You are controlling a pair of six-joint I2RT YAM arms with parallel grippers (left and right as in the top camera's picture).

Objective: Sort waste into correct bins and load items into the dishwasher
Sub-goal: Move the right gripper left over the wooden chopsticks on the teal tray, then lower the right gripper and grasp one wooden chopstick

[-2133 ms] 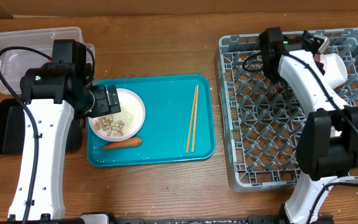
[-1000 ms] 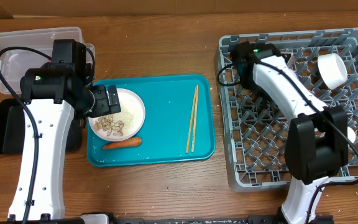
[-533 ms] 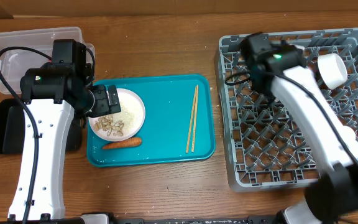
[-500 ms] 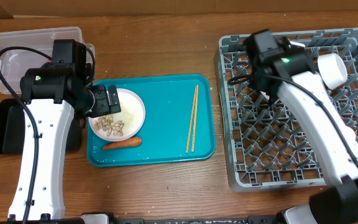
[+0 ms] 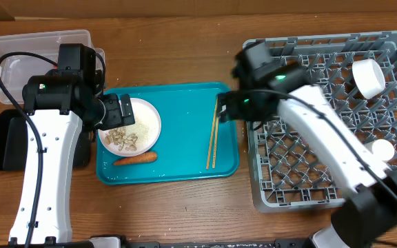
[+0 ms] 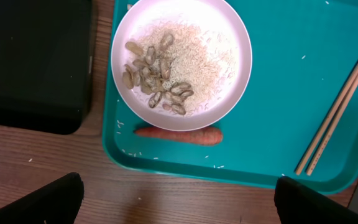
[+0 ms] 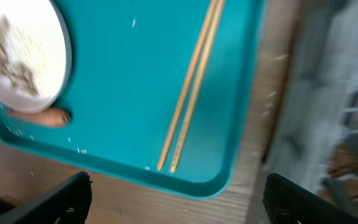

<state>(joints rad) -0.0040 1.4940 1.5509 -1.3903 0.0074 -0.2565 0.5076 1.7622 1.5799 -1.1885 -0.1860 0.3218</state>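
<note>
A wood-grain tabletop (image 5: 185, 55) carries a half-sorted meal. At its middle lies a flat teal plastic tray (image 6: 278, 143) with rounded corners. In the tray's left half sits a round, glossy white-pink plate (image 6: 210, 12) holding a spread of white rice grains (image 6: 197, 56) and a cluster of ridged beige peanut shells (image 6: 154, 81). A small, smooth orange carrot (image 6: 179, 134) lies just beside the plate, along the tray's near edge. Two thin, straight wooden chopsticks (image 7: 191, 87) rest side by side toward the tray's right edge.

The left pincer (image 6: 179, 202) hangs above the plate, released, its dark fingers spread wide and holding nothing. The right pincer (image 7: 179, 199) hovers over the tray's right edge beside the chopsticks, likewise spread and empty.

At the tabletop's left edge stand a clear rectangular plastic tub (image 5: 19, 48), toward the far corner, and a shallow matte black tray (image 6: 30, 62) nearer. The square grey lattice dish rack (image 5: 288, 200) with upright pegs fills the right side. A white cup (image 5: 367, 77) lies tipped near its far right corner, and a small white cup (image 5: 381, 149) sits by its right edge.
</note>
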